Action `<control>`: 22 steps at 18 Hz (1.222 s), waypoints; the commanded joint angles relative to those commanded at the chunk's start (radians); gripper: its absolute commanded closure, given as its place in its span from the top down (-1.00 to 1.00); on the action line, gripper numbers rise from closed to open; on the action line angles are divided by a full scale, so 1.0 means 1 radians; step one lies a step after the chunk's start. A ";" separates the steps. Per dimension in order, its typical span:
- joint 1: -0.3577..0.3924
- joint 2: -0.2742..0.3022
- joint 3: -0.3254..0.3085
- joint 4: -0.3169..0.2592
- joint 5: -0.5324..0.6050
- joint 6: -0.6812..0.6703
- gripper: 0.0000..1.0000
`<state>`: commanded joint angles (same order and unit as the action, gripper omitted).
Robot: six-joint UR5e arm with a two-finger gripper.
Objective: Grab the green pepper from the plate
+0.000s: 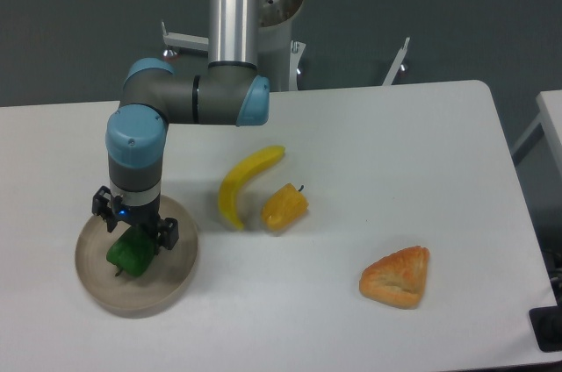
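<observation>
The green pepper (129, 254) is small, glossy and dark green, and lies in the round beige-grey plate (167, 289) at the table's front left. My gripper (134, 234) comes straight down over the pepper, with its black fingers at the pepper's top. The fingers are spread apart, so the jaw is open. The pepper still rests on the plate.
A yellow banana (239, 186) and a yellow-orange pepper (284, 207) lie right of the plate, mid-table. A croissant-like pastry (398, 277) lies at the front right. The arm's base column (235, 3) stands at the back.
</observation>
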<state>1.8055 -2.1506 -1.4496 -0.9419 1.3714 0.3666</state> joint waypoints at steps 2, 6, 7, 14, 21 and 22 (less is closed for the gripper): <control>-0.003 0.000 0.000 0.000 0.002 0.002 1.00; -0.003 0.002 0.002 0.002 0.018 0.009 0.06; -0.003 0.000 0.002 0.002 0.018 0.012 -0.07; -0.002 0.014 0.000 0.000 0.020 0.018 -0.27; 0.098 0.116 0.028 -0.098 0.021 0.181 -0.29; 0.132 0.135 0.038 -0.142 0.021 0.214 -0.29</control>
<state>1.9371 -2.0158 -1.4114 -1.0841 1.3929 0.5810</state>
